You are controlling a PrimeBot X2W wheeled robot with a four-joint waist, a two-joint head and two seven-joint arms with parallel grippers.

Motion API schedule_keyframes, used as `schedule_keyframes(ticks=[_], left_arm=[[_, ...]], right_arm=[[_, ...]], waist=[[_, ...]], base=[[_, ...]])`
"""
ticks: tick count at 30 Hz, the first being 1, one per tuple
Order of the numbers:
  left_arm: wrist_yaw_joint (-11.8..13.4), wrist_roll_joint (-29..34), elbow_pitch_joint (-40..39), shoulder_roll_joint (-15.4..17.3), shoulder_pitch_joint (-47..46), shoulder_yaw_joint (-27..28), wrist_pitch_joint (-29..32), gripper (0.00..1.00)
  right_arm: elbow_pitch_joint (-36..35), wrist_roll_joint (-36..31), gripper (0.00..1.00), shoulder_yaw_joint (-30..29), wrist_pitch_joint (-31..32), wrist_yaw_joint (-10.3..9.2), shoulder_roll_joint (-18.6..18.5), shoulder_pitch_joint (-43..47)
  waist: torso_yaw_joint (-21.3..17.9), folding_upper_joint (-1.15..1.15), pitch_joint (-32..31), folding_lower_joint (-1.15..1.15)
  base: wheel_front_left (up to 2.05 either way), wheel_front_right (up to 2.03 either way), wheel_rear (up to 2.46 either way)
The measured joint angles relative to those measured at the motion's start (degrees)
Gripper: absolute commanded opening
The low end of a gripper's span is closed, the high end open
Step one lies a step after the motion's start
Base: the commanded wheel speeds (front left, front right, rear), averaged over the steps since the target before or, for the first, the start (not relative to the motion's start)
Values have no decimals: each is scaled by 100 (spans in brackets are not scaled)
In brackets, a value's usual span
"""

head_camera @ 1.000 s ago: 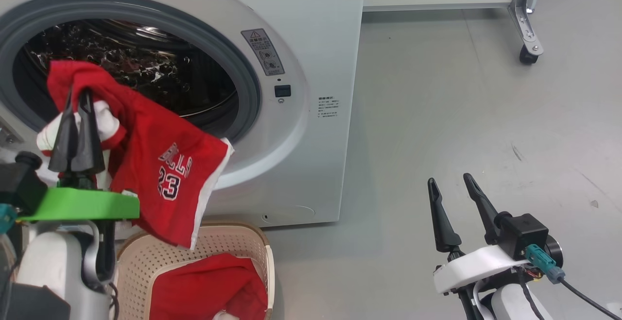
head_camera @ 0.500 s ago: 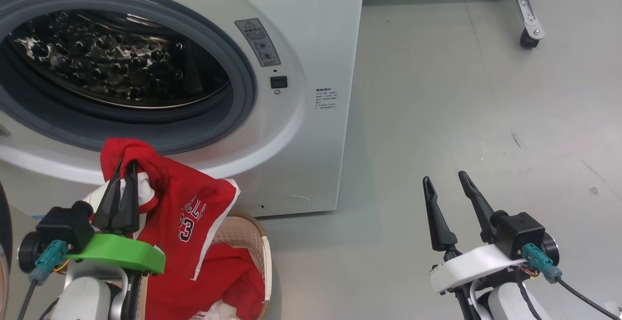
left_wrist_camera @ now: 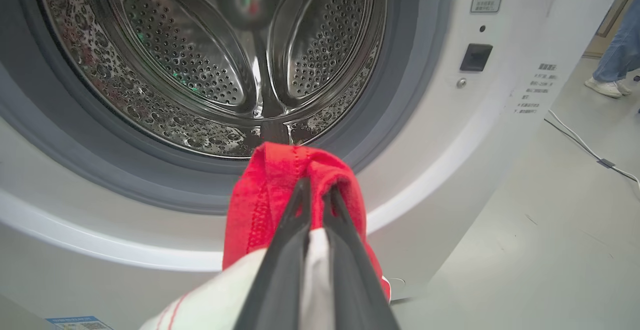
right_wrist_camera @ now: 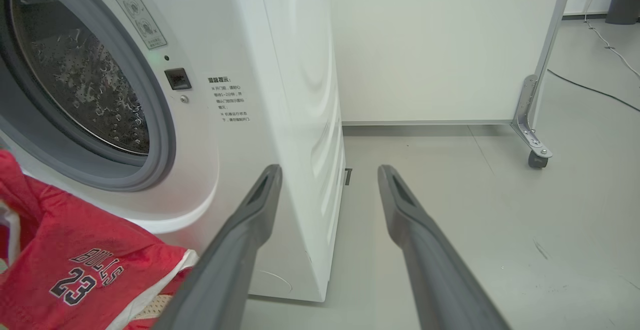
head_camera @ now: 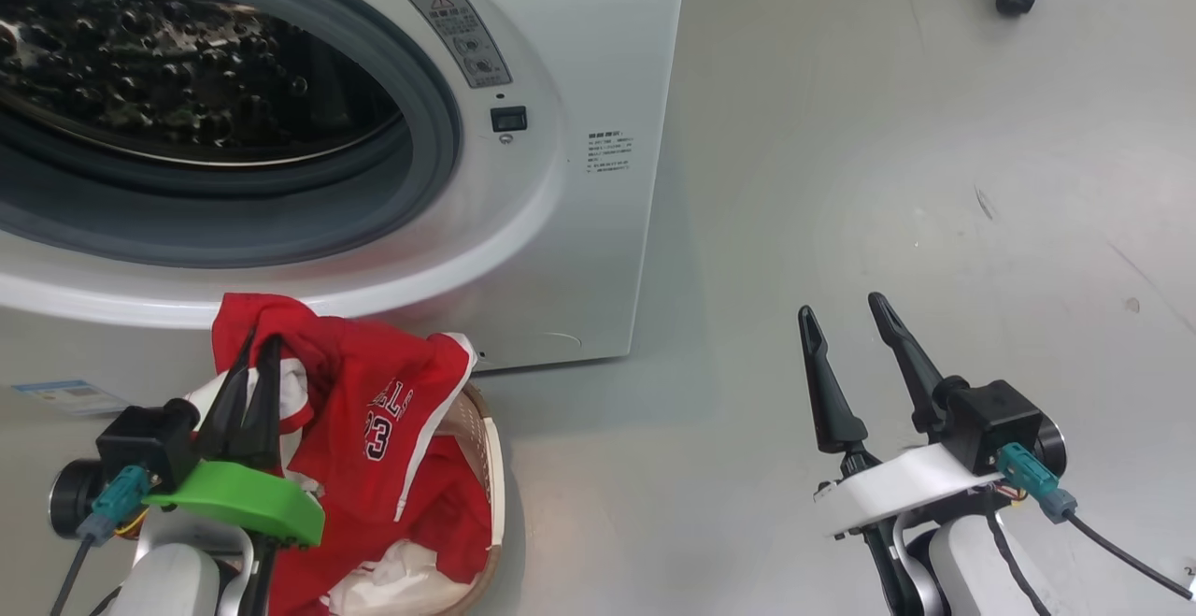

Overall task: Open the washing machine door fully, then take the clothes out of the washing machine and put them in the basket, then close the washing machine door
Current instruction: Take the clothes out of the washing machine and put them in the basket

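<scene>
The washing machine (head_camera: 579, 55) stands open at the upper left, its steel drum (left_wrist_camera: 200, 59) showing no clothes inside. Its door is out of view. My left gripper (head_camera: 252, 354) is shut on the red "BULLS 23" jersey (head_camera: 392, 410), which hangs from the fingers and drapes down into the cream basket (head_camera: 491, 476) below the opening. More red and white cloth (head_camera: 392, 569) lies in the basket. In the left wrist view the left gripper (left_wrist_camera: 317, 187) pinches a red fold (left_wrist_camera: 280, 170). My right gripper (head_camera: 841, 308) is open over bare floor, apart from everything.
A wheeled white panel (right_wrist_camera: 537, 157) stands behind the washer's right side. A cable (left_wrist_camera: 590, 152) crosses the floor, and a person's leg (left_wrist_camera: 617, 44) is far off. A blue label sticker (head_camera: 65, 396) is on the washer's lower front. Grey floor (head_camera: 888, 177) lies open at right.
The left gripper has carried the jersey down from in front of the drum opening to the basket. The head camera has tilted downward. The right gripper has stayed open and nearly still.
</scene>
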Motion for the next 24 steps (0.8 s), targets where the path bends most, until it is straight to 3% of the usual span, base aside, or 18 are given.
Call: schedule_keyframes(ticks=[24], left_arm=[[0,-44,1523,187,-534,-508,405,0]], right_arm=[[-116,-31,100,145,0,-118,-3,-479]], waist=[[-314,0,946,0]], base=[[0,0,0]])
